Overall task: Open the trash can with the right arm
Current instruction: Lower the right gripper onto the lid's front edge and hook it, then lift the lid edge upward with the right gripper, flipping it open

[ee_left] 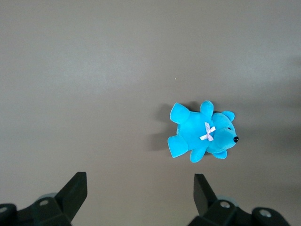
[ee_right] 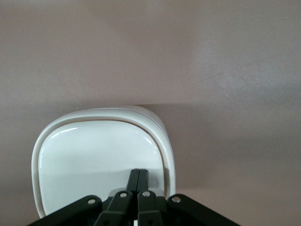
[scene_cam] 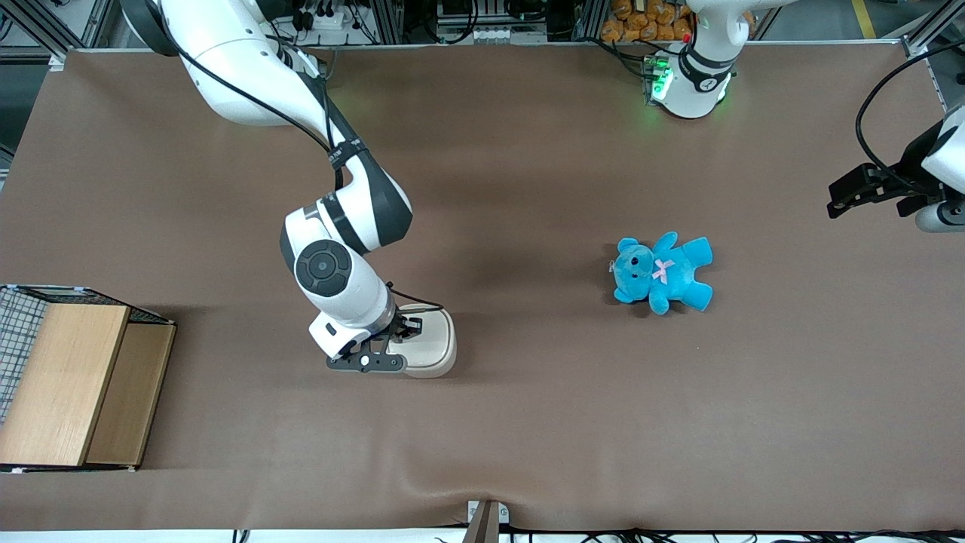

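White arm (scene_cam: pixel 339 256), black tool (scene_cam: pixel 399 332)

no readable text, labels or numbers

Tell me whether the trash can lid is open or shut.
Shut. The trash can shows its smooth lid lying flat inside the rim, no tan interior visible; the gripper, jaws together, rests on the lid.

End effector (ee_right: pixel 138 178) hides trash can (scene_cam: pixel 437 343) lid
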### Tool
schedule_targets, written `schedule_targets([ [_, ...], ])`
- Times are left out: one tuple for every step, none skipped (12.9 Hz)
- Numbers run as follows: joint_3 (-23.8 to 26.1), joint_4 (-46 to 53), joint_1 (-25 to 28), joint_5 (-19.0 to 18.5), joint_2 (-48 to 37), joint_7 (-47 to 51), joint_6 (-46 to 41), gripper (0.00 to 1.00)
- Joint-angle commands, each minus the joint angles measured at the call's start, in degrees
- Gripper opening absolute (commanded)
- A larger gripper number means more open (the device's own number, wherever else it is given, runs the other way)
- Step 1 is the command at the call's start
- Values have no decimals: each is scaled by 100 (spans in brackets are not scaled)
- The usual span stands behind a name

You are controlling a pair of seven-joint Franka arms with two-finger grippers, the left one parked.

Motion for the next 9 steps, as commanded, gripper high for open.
schedule_targets([
  [-25,-20,29,-43,68,88,119,0],
  [-25,16,29,-8,42,71,66,0],
  [-16,42,29,35,16,71,57,0],
  [-16,60,29,45,-2,71,31,0],
  [-8,129,29,36,7,105,-143,0],
  [-7,295,38,27,7,175,-311,0],
  [1,428,30,36,7,211,-478,0],
  [10,559,29,36,7,211,-688,0],
  [10,709,29,36,7,220,-873,0],
])
